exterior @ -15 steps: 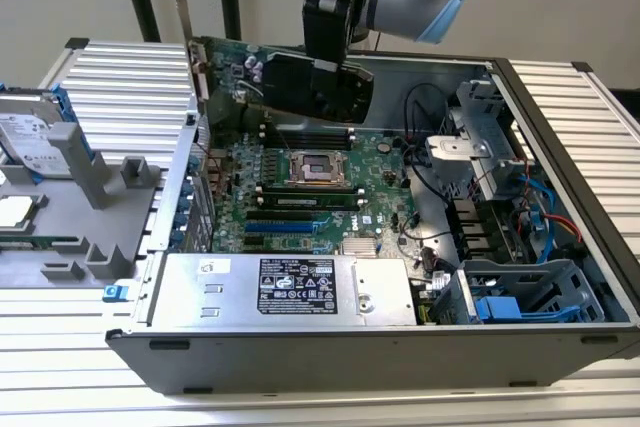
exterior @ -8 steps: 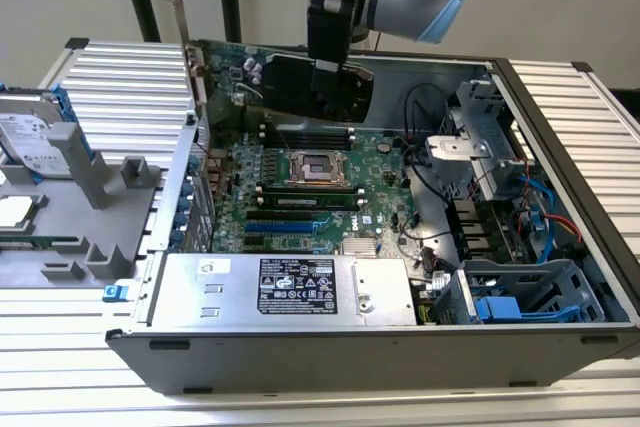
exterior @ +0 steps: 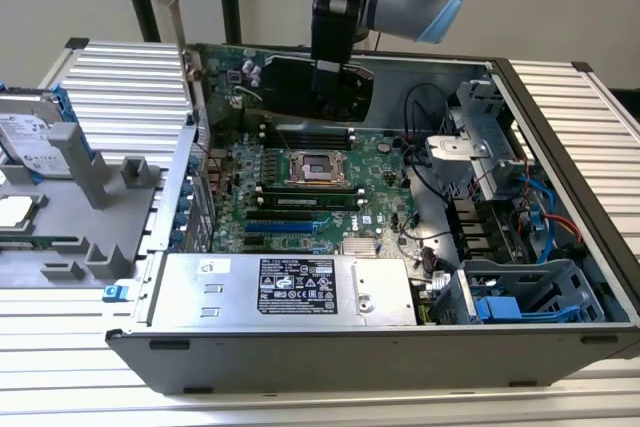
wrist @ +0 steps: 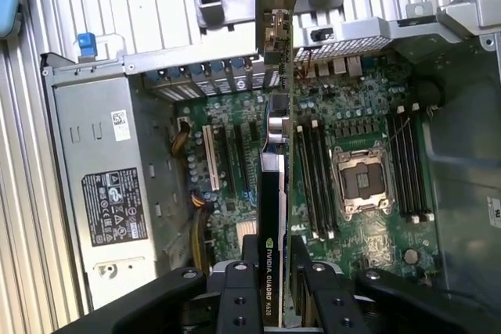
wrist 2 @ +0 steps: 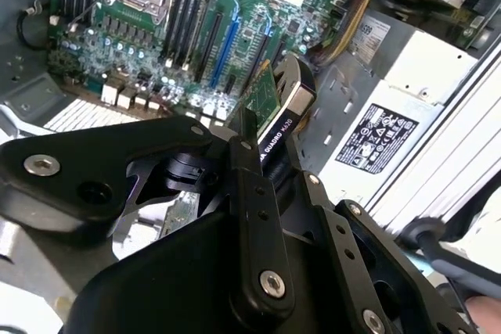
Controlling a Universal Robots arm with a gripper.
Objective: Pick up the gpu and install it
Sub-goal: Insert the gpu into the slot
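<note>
A: Where's the gpu (wrist: 273, 193)?

B: Clamped edge-up in the gripper (wrist: 274, 275), fingers closed on its black cooler side, held in the air above the motherboard (exterior: 300, 187) inside the open computer case (exterior: 560, 147). Its bracket (exterior: 172, 27) points toward the case's rear edge, probably to line up with a slot.

A: Anything hidden?

B: The card's contact edge, and which slot lies beneath it.

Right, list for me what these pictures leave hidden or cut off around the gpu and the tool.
- Tool tips: in the exterior view the gpu covers the far one.
- Gpu's lower edge: in the exterior view the card hangs over the motherboard, and which slot it lines up with cannot be told.
- Gpu's rear end: cut off by the picture's edge in the first wrist view.
</note>
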